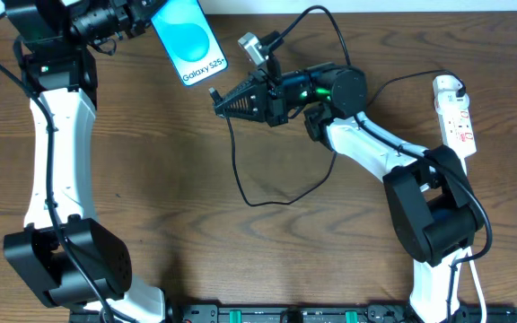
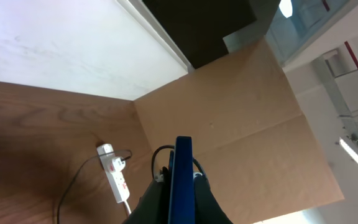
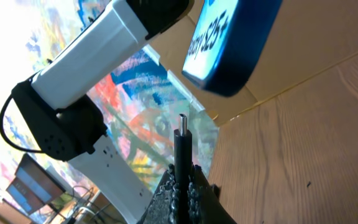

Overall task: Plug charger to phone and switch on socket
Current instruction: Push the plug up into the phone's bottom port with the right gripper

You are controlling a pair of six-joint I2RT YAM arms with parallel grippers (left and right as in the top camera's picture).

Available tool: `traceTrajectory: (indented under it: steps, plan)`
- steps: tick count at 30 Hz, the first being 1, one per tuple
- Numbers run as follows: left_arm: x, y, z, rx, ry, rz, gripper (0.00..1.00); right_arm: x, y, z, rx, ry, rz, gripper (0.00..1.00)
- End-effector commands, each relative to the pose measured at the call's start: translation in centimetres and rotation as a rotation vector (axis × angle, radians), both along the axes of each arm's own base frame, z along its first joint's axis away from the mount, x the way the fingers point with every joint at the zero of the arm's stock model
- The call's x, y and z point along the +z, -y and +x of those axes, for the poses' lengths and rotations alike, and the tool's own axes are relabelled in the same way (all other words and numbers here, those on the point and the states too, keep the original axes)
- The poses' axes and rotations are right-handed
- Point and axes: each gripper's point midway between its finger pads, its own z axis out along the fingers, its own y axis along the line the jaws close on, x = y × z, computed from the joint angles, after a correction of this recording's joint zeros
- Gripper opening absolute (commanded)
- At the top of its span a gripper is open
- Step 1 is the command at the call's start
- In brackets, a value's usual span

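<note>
The phone (image 1: pixel 189 40) hangs tilted above the table's far edge, blue screen up. My left gripper (image 1: pixel 149 21) is shut on its far end. In the left wrist view the phone (image 2: pixel 181 180) is edge-on between the black fingers (image 2: pixel 213 202). My right gripper (image 1: pixel 223 100) is shut on the charger's black plug (image 1: pixel 214 92), just below the phone's near end. The right wrist view has the plug (image 3: pixel 183 146) upright with its metal tip a short gap under the phone's bottom edge (image 3: pixel 229 43). The thin cable (image 1: pixel 240 179) loops over the table. The white socket (image 1: pixel 454 112) lies far right.
The left arm's white link (image 1: pixel 56 152) runs down the left side and the right arm's black base joint (image 1: pixel 429 215) sits at the right. The socket (image 2: pixel 115 177) lies before a cardboard wall (image 2: pixel 241 124) in the left wrist view. A rail (image 1: pixel 285 314) lines the near edge.
</note>
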Motion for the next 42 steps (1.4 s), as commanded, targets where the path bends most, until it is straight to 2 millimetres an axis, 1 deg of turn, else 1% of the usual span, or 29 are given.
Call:
traceTrajectory:
  steps: [1,4,10,16,24,33,39,42]
  plan:
    - [0.9,0.1,-0.7,-0.013,0.065,0.026,0.07,0.8,0.2,0.9,-0.041,-0.006,0.033,0.01]
    - [0.9,0.1,-0.6,-0.007,0.087,0.036,0.07,0.9,0.3,1.1,-0.052,0.001,0.040,0.01]
    - [1.0,-0.3,0.2,0.043,0.087,0.033,0.07,0.6,0.2,1.6,-0.067,0.002,0.037,0.01]
    - [1.0,-0.3,0.2,0.043,0.087,0.033,0.07,0.1,0.0,2.0,-0.076,-0.012,0.021,0.01]
    - [1.0,-0.3,0.2,0.044,0.109,0.045,0.07,0.2,0.0,2.1,-0.083,-0.009,0.026,0.01]
    - [-0.3,-0.3,0.3,0.044,0.068,0.059,0.07,0.2,-0.1,2.2,-0.087,-0.004,0.030,0.01]
    - [-0.3,-0.3,0.3,0.044,0.064,0.057,0.07,0.2,-0.1,2.3,-0.092,-0.010,0.031,0.01]
    - [-0.3,-0.3,0.3,0.044,0.058,0.053,0.07,-0.2,-0.3,2.7,-0.102,-0.030,0.015,0.01]
